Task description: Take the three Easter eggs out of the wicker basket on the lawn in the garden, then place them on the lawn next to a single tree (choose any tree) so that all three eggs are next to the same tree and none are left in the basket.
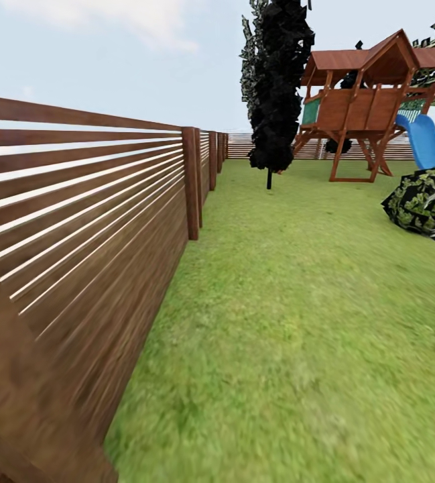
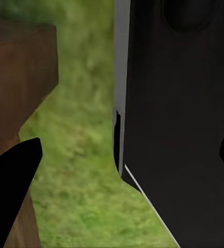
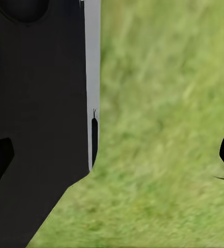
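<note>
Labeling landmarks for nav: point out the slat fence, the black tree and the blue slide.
slat fence point(image 1: 76, 221), head view, on the horizontal slats of the near panel.
black tree point(image 1: 277, 80), head view, on the dark foliage.
blue slide point(image 1: 423, 142), head view, on the chute's lower half.

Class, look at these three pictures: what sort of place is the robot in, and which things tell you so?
Most likely a fenced back garden with a play area: mown lawn, a brown slatted wooden fence along one side, and a wooden playhouse with a blue slide.

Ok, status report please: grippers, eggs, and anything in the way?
Both grippers open, holding nothing. Lawn ahead bare of basket and eggs. Wooden fence close on the left; dark tree and playset far ahead.
</note>
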Motion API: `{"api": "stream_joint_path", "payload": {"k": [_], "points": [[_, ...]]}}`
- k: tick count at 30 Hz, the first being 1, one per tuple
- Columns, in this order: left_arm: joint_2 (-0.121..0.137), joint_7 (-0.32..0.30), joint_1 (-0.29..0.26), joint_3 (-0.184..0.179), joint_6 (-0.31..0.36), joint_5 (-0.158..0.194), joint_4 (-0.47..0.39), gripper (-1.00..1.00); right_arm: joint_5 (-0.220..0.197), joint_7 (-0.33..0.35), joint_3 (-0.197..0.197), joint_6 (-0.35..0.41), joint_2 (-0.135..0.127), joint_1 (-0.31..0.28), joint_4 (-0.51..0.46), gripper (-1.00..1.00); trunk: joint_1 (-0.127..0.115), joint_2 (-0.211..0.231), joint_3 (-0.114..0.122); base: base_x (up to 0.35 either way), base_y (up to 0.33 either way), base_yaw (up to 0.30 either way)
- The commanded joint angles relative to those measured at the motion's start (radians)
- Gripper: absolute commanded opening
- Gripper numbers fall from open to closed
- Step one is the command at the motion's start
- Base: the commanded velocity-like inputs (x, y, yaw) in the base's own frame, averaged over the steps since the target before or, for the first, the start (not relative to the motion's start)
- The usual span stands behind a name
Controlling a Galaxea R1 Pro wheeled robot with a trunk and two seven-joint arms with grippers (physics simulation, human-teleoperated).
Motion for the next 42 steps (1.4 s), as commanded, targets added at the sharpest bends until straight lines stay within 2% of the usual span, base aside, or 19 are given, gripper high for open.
{"api": "stream_joint_path", "payload": {"k": [1, 8, 26, 35, 42], "points": [[0.02, 0.004, 0.0, -0.003, -0.001, -0.005, -0.003, 1.0, 0.001, -0.002, 0.002, -0.001, 0.0, -0.001, 0.002, 1.0, 0.001, 0.0, -0.001, 0.339, 0.0, -0.215], [0.02, 0.004, 0.0, -0.003, -0.001, -0.005, -0.003, 1.0, -0.001, -0.002, 0.0, -0.001, 0.0, -0.001, 0.002, 1.0, 0.001, 0.0, -0.001, 0.339, 0.0, -0.207], [0.019, 0.004, 0.0, -0.002, -0.001, -0.005, -0.003, 1.0, 0.0, -0.002, 0.002, 0.0, 0.0, -0.001, 0.002, 1.0, 0.001, 0.0, -0.001, 0.339, 0.0, -0.015], [0.02, 0.004, 0.0, -0.002, -0.001, -0.005, -0.004, 1.0, -0.002, -0.002, 0.001, 0.0, 0.0, -0.001, 0.002, 1.0, 0.001, 0.0, -0.001, 0.339, 0.0, -0.191], [0.02, 0.004, 0.0, -0.002, -0.001, -0.005, -0.004, 1.0, -0.007, -0.002, -0.002, 0.0, 0.0, -0.001, 0.002, 1.0, 0.001, 0.0, -0.001, 0.339, 0.0, -0.031]]}}
